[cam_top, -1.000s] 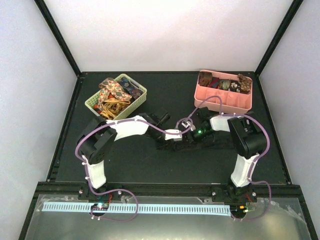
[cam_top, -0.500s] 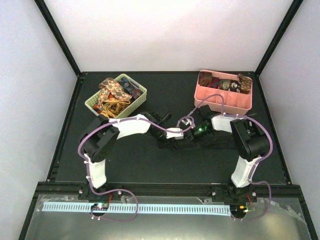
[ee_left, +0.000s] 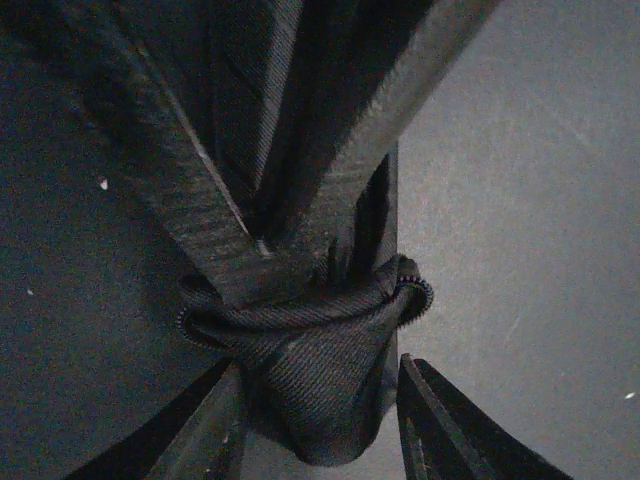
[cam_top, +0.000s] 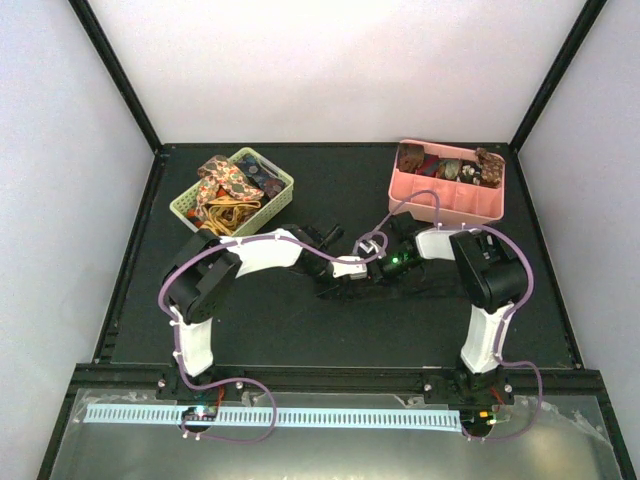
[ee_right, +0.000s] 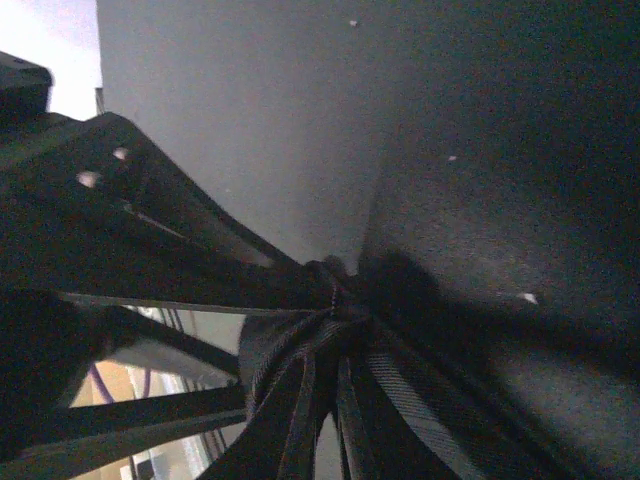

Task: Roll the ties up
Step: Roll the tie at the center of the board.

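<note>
Black ribbed tie (ee_left: 318,372), bunched into a loose coil.

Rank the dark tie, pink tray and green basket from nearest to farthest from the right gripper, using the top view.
1. dark tie: pinched in the right gripper, mid-table.
2. pink tray: back right.
3. green basket: back left.
</note>
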Available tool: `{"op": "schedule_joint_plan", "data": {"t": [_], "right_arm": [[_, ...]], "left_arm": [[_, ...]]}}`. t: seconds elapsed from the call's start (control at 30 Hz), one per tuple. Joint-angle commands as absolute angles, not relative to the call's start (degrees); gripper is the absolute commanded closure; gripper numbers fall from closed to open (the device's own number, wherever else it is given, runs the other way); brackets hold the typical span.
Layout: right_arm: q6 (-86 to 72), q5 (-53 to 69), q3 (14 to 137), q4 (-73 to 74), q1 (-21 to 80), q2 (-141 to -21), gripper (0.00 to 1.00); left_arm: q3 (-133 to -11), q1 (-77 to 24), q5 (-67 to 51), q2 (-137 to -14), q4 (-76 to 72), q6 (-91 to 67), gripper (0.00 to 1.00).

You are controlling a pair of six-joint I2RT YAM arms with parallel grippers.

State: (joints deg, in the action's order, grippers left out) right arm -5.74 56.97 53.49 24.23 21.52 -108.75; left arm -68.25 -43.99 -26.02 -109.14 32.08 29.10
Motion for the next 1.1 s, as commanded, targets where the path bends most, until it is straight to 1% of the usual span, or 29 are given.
{"op": "schedule_joint_plan", "data": {"t": [0.0, 0.13, 0.37, 0.43, 0.6, 0.7, 0.77, 0.83, 0.9, 1.07], "right_arm": [[-3.0, 54.3, 54.3, 25.4, 21.8, -110.3, 0.90], [-2.7, 54.0, 53.9, 25.2, 21.8, -110.4, 0.90], [-2.5, 53.8, 53.5, 24.6, 21.7, -110.5, 0.91], [-2.5, 54.1, 53.5, 24.6, 21.7, -110.3, 0.91], [-2.3, 55.4, 54.2, 25.3, 21.2, -108.5, 0.90], [-2.4, 58.4, 54.0, 26.1, 19.3, -106.4, 0.90], [-2.7, 60.9, 53.0, 26.3, 18.6, -104.2, 0.86], [-5.0, 63.8, 51.1, 24.2, 18.6, -102.4, 0.78], [-9.0, 65.7, 49.4, 21.0, 18.8, -102.4, 0.73], [-11.3, 66.3, 49.8, 18.2, 20.3, -106.4, 0.68]], "left_arm": [[-67.9, -43.2, -29.0, -108.5, 29.1, 26.5, 0.52], [-65.3, -42.3, -28.8, -106.8, 26.7, 26.4, 0.44], [-65.4, -42.8, -29.0, -107.7, 26.5, 26.5, 0.43], [-65.5, -43.1, -28.7, -107.9, 26.7, 26.8, 0.47], [-65.5, -44.0, -27.2, -107.9, 27.2, 27.1, 0.62], [-65.3, -44.0, -26.9, -107.3, 27.2, 26.9, 0.66], [-65.7, -44.0, -26.7, -107.5, 27.6, 27.0, 0.67], [-66.3, -44.1, -26.6, -107.9, 28.2, 27.0, 0.67], [-66.7, -44.1, -26.3, -108.4, 28.6, 27.0, 0.67], [-67.1, -44.1, -26.2, -108.6, 28.9, 27.1, 0.67]]}}
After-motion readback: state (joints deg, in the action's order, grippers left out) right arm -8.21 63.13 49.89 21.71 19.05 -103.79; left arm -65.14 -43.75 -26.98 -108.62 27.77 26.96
